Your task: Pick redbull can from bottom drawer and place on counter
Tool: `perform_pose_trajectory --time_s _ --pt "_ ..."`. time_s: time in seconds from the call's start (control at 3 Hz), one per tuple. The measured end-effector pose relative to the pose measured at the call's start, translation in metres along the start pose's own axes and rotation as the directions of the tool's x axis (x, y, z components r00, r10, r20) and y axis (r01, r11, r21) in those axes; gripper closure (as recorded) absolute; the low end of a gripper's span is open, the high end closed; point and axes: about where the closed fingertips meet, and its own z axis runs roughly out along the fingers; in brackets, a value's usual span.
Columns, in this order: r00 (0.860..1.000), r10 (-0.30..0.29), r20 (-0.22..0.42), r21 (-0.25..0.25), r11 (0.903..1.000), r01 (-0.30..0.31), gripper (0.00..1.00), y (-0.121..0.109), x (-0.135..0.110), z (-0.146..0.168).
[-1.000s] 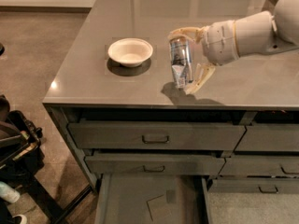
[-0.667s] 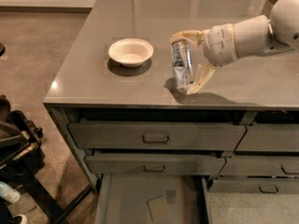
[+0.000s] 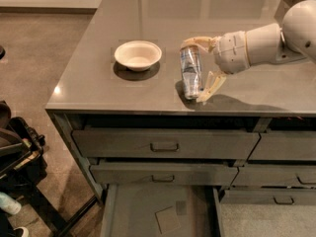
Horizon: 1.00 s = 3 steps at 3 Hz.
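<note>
The redbull can (image 3: 190,72) is slim, silver with blue-grey patches, and stands upright near the front edge of the glossy grey counter (image 3: 148,14), its base down at the surface. My gripper (image 3: 193,71) reaches in from the right and is opening around the can, with one cream finger (image 3: 197,42) behind its top and the other (image 3: 211,85) in front at its right side. The bottom drawer (image 3: 143,209) is pulled open below, with darker square patches on its flat floor.
A white bowl (image 3: 138,55) sits on the counter left of the can. Two handled dark grey drawers (image 3: 163,144) are closed above the open one. More drawers (image 3: 281,181) stand at the right. Dark equipment (image 3: 15,152) stands on the floor at left.
The gripper and the can have moved down a little, bringing the can's base onto the counter. The bowl and drawers have not moved.
</note>
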Motion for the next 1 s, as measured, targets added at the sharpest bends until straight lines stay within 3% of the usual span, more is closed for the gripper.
perform_pose_trajectory --time_s 1.0 --pt "1.0 0.0 0.0 0.0 1.0 0.0 0.13 0.0 0.0 0.0001"
